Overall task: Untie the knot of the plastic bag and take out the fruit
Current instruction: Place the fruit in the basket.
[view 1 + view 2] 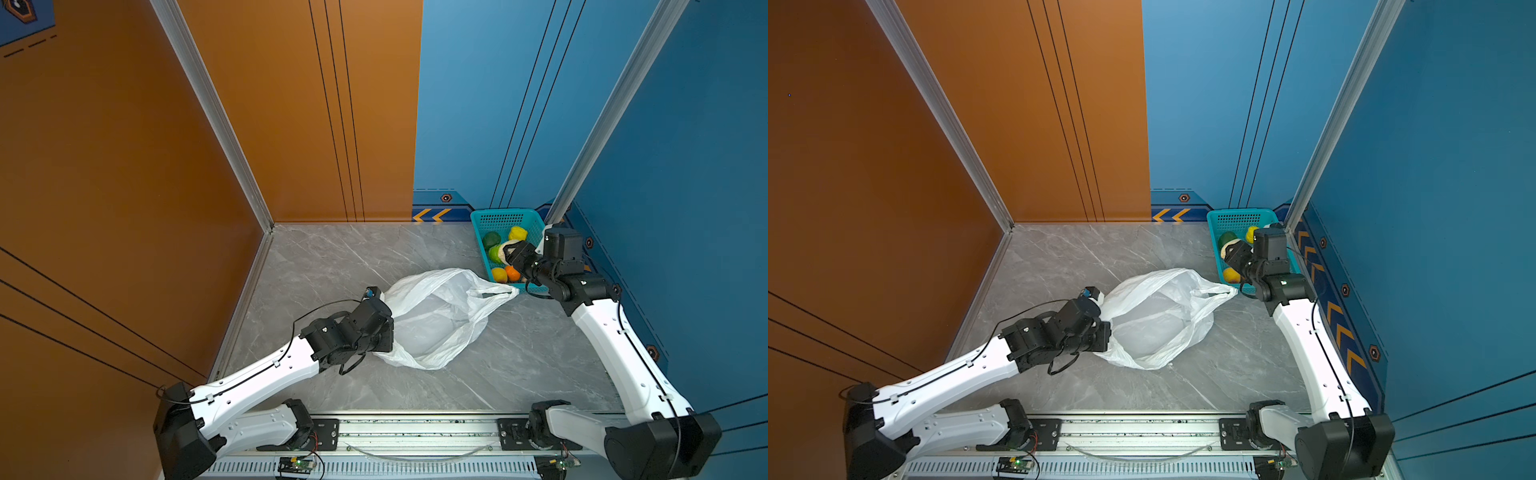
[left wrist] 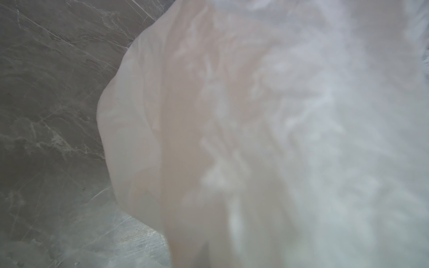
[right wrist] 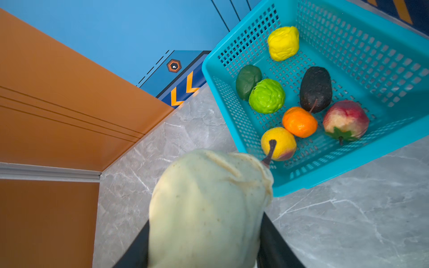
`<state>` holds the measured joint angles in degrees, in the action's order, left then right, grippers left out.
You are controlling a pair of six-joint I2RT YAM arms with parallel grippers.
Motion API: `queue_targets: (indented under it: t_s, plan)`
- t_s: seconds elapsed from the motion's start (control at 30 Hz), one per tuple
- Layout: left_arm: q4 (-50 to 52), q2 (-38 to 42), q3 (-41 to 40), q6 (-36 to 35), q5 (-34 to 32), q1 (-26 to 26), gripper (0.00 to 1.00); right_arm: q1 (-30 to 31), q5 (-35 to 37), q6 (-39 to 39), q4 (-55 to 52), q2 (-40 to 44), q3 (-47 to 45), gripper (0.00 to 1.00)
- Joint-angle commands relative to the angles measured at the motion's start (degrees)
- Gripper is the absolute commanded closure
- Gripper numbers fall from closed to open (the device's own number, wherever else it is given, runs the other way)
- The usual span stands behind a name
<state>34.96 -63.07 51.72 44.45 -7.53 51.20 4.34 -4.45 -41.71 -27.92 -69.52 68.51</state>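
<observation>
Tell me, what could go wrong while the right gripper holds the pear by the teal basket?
The right gripper holds the cream pear close to the near rim of the teal basket; released now, it might hit the rim and roll onto the table.
The plastic bag has a handle loop beside the right arm; pulling back could snag it while the left gripper pinches the bag.

No words, numbers or brand names can be read anywhere. The only signs are painted marks. A pair of orange chevrons (image 1: 432,215) points left on the dark-blue base band (image 1: 459,208) of the back wall. A row of orange chevrons (image 1: 1343,332) runs along the right wall's band. Small orange-rimmed hexagon emblems (image 3: 173,66) sit on those bands.
</observation>
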Motion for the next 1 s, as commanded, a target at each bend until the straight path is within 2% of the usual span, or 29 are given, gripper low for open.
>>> queue_targets:
  t_s: [0.0, 0.13, 0.43, 0.63, 0.83, 0.97]
  plan:
    - [0.93, 1.1, -1.04, 0.13, -1.43, -0.61, 1.0, -4.07, -0.76, 1.85, 6.72, -4.0, -0.96, 0.62]
    - [0.98, 1.59, -1.4, 0.28, -1.61, -0.75, 1.0, -7.5, 0.38, 2.56, 11.29, -10.92, 0.33, 0.62]
    - [0.97, 2.68, -1.86, 0.3, -1.75, -0.84, 1.0, -10.73, 2.6, 5.04, 14.41, -28.32, 8.64, 0.62]
    - [0.92, 3.5, -2.24, 0.53, -2.04, -1.1, 1.0, -11.54, 4.44, 6.2, 13.82, -35.02, 13.29, 0.59]
    - [0.97, 3.57, -2.24, 0.47, -2.05, -1.23, 1.0, -12.25, 5.55, 6.4, 11.52, -39.66, 16.62, 0.45]
    - [0.94, 4.16, -2.54, 0.73, -2.31, -1.21, 1.0, -12.1, 6.42, 6.78, 10.84, -39.84, 16.71, 0.29]
